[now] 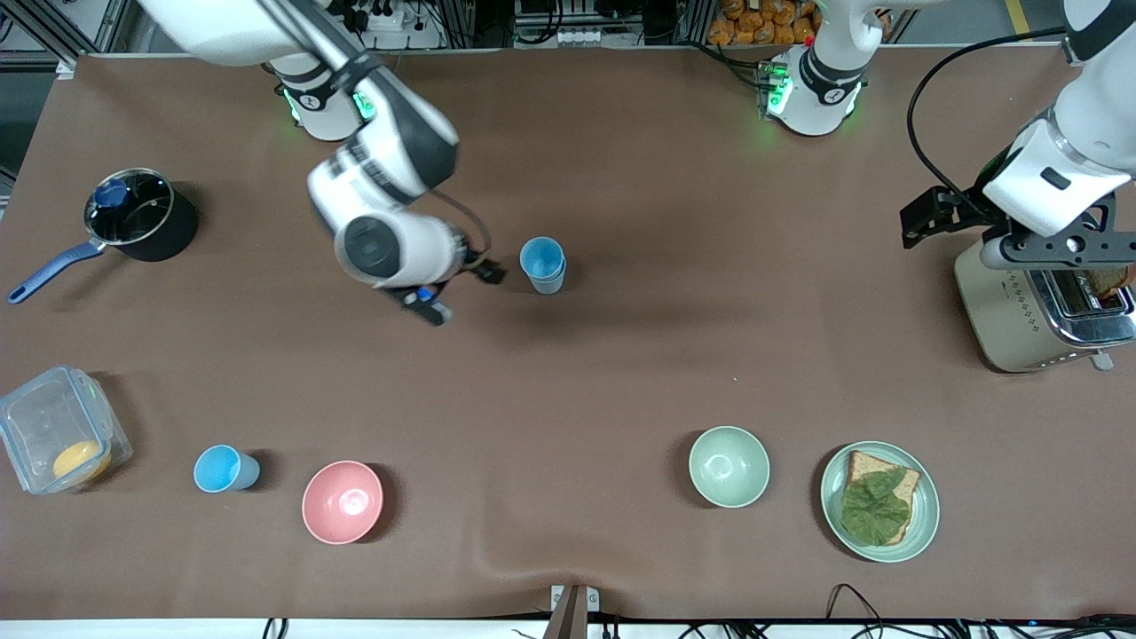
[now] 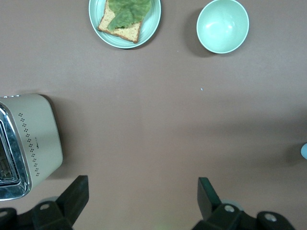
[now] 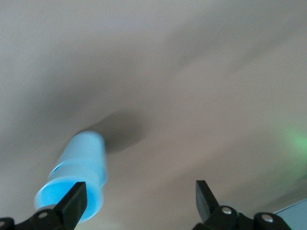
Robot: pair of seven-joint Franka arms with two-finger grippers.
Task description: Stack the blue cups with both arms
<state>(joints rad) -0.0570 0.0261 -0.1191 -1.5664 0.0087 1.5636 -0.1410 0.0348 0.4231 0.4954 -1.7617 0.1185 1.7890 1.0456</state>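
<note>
Two pale blue cups (image 1: 542, 264) stand nested, one inside the other, upright near the middle of the table. In the right wrist view the stack (image 3: 79, 175) shows blurred, beside one fingertip. My right gripper (image 1: 461, 291) hovers open and empty just beside the stack, toward the right arm's end, and is not touching it; it also shows in the right wrist view (image 3: 140, 191). My left gripper (image 1: 1065, 253) is open and empty over the toaster (image 1: 1043, 311) at the left arm's end, and its jaws stand wide apart over bare table in the left wrist view (image 2: 142, 187).
A brighter sky-blue cup (image 1: 225, 469), a pink bowl (image 1: 343, 501), a green bowl (image 1: 729, 466) and a plate with bread and lettuce (image 1: 923, 524) stand along the near edge. A clear box (image 1: 35, 417) and a black pot (image 1: 142, 215) are at the right arm's end.
</note>
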